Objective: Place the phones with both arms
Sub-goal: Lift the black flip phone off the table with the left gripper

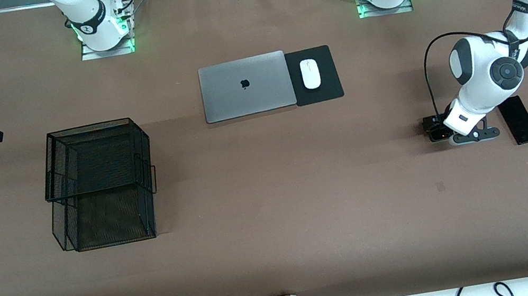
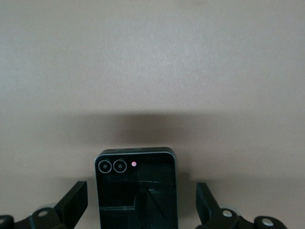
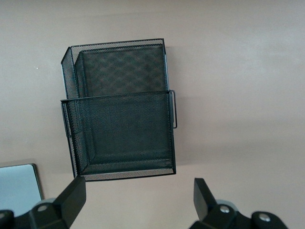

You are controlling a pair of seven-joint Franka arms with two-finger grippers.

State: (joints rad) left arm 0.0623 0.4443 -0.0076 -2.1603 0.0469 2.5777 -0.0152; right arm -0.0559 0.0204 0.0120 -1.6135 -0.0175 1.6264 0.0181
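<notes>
Only left wrist view shows black flip phone [image 2: 137, 191] between spread left hand [image 2: 142, 202] fingers (untouched).

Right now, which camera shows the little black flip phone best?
The left wrist view: the black flip phone sits at its bottom centre, lenses plain, between the open left end effector fingers. In the front view only a dark corner peeks out under the left arm. The right wrist view shows none of it.
</notes>
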